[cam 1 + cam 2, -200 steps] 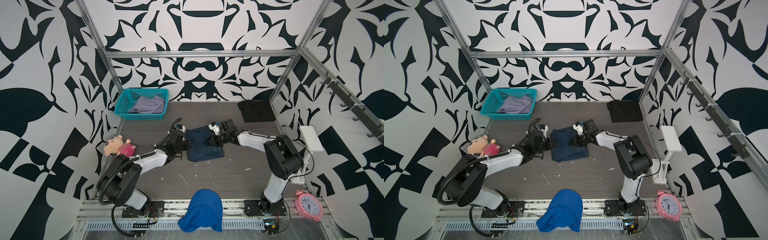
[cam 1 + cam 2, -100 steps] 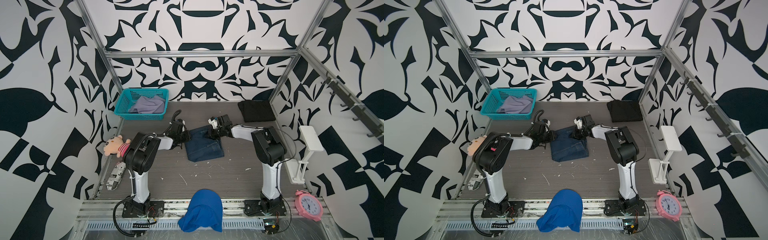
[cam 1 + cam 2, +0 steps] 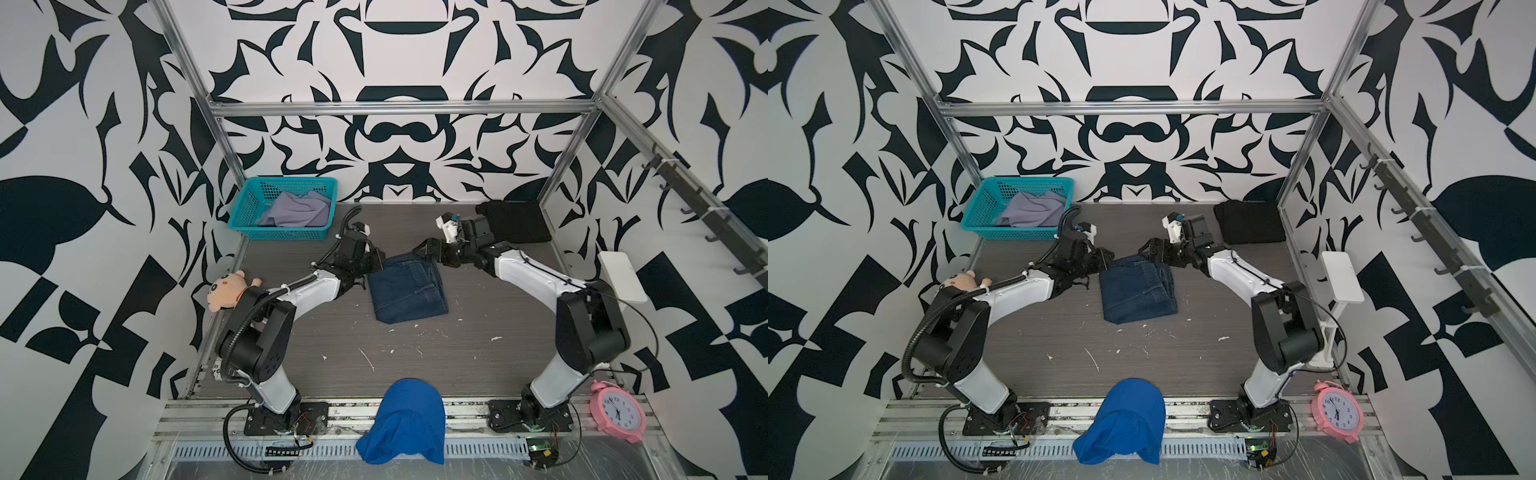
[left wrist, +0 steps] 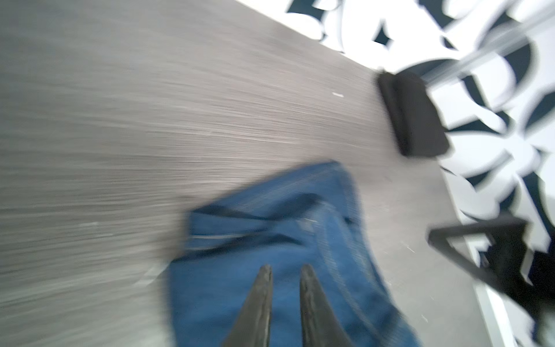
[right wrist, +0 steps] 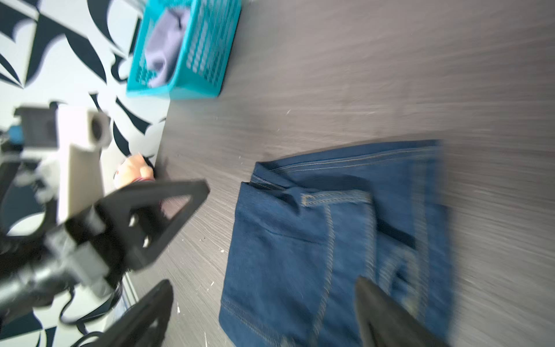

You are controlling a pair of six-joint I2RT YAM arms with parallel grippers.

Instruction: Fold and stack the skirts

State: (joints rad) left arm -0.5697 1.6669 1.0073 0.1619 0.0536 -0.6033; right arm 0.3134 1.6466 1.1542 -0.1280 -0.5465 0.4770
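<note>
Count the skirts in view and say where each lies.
3: denim skirt folded mid-table; black skirt folded at the far right corner; lavender-grey skirt crumpled in the teal basket, which may hide more.

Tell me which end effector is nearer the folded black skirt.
Right. The right end effector is at the far right corner of the denim skirt, toward the black skirt; the left end effector is at its far left corner, farther away.

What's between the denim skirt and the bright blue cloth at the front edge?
Between denim skirt and blue cloth: only bare tabletop with white scraps, in both top views.
</note>
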